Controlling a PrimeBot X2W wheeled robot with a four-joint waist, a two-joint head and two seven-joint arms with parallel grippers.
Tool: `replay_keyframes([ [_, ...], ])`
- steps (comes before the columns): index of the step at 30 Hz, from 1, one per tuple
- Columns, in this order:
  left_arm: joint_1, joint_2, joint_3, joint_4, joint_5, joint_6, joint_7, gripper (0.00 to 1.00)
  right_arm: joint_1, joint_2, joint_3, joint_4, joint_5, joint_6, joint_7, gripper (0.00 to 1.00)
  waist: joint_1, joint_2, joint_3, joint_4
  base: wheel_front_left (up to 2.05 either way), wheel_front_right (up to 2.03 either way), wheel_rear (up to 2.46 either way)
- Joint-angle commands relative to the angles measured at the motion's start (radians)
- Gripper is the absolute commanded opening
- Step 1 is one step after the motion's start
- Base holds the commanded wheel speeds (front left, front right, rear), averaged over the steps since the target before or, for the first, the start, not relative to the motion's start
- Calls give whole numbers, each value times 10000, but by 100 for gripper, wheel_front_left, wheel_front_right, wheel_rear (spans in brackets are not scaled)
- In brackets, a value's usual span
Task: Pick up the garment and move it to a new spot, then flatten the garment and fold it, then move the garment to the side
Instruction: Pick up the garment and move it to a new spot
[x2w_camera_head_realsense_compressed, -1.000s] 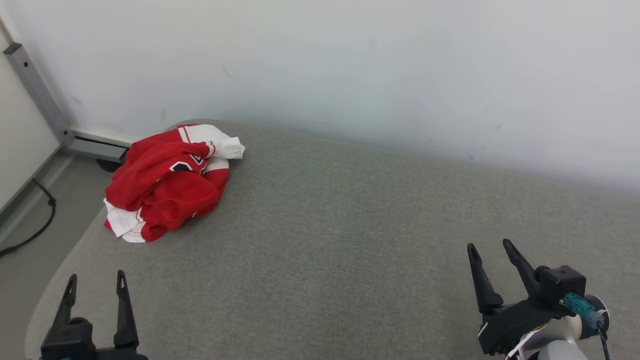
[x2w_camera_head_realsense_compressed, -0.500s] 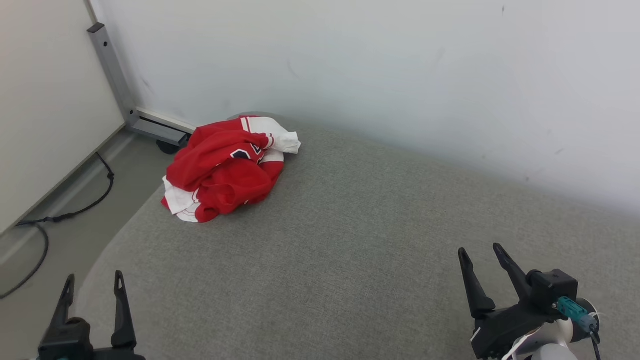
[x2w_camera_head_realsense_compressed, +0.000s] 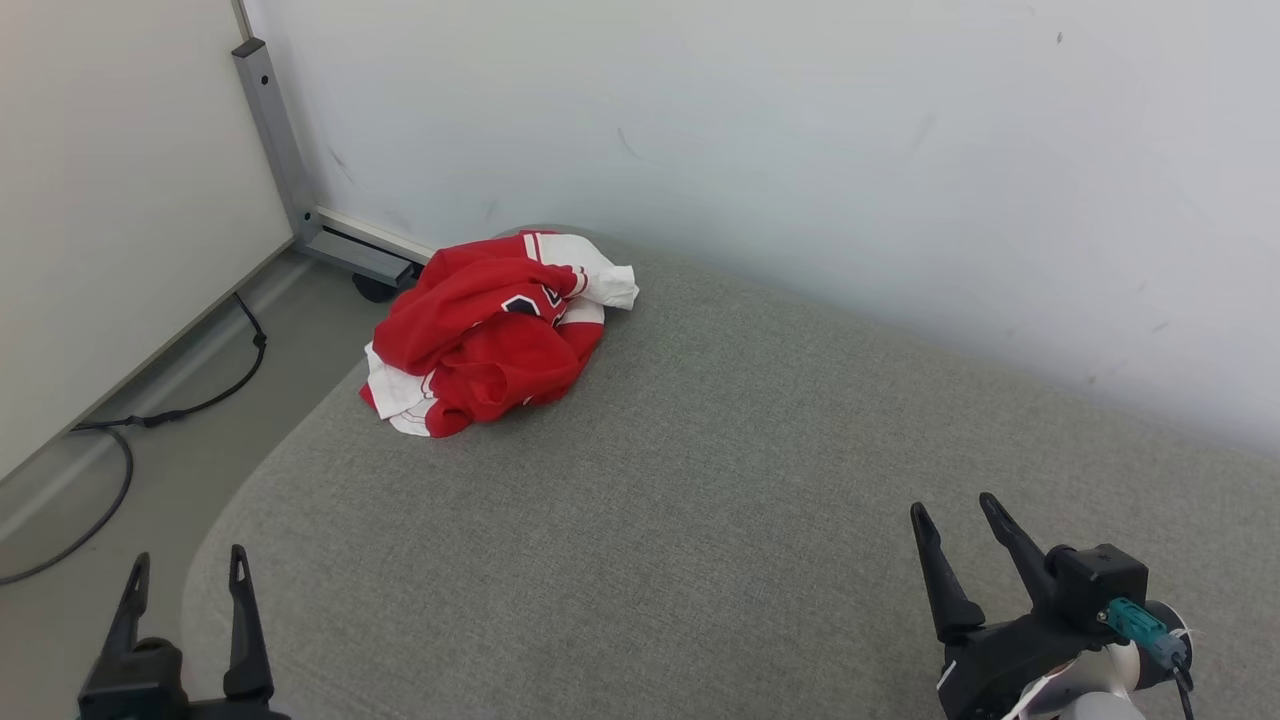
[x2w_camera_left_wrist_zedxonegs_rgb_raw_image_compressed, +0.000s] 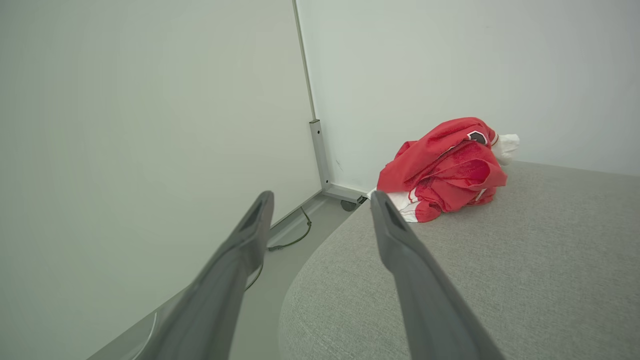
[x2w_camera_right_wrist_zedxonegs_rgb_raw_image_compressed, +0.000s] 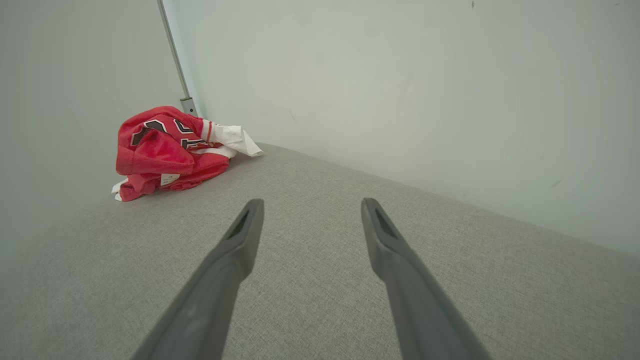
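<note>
The red and white garment (x2w_camera_head_realsense_compressed: 490, 335) lies crumpled at the counter's (x2w_camera_head_realsense_compressed: 650, 520) far left corner, near the wall (x2w_camera_head_realsense_compressed: 800, 150). The left end effector (x2w_camera_head_realsense_compressed: 189, 556) and right end effector (x2w_camera_head_realsense_compressed: 952, 504) are both spread wide and empty, the 2 well apart from the garment.

Nothing can be read in full. The crumpled red and white fabric garment (x2w_camera_head_realsense_compressed: 490, 335) bears dark block characters with white outlines (x2w_camera_right_wrist_zedxonegs_rgb_raw_image_compressed: 150, 127) on its red cloth, clearest in the right wrist view, but the folds break them into fragments, so it cannot be told whether they are letters or numbers. A small white sewn-in label (x2w_camera_right_wrist_zedxonegs_rgb_raw_image_compressed: 167, 178) shows on the garment's lower red fold, and its print is too small to make out.
</note>
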Motion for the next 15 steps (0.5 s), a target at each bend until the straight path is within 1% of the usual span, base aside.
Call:
replay_keyframes([
  [1, 26, 21, -32, -20, -17, 29, -56, 100, -16, -41, -2, 17, 115, -3, -25, 100, 0, 0, -12, -15, 0, 0, 0],
  [7, -175, -84, -186, 101, -28, 11, -143, 100, -1, -41, -15, -8, 43, -3, 36, 100, 0, 0, -23, -40, 0, 0, 0],
  [11, -522, -163, -361, 290, -111, -178, -221, 100, -50, -41, 0, -48, -51, -3, 100, 100, 0, 0, -6, -54, 0, 0, 0],
  [15, -1052, -119, -403, 784, -262, -444, -293, 100, -121, -39, 101, -80, -92, -3, 187, 100, 0, 0, -30, -172, 0, 0, 0],
])
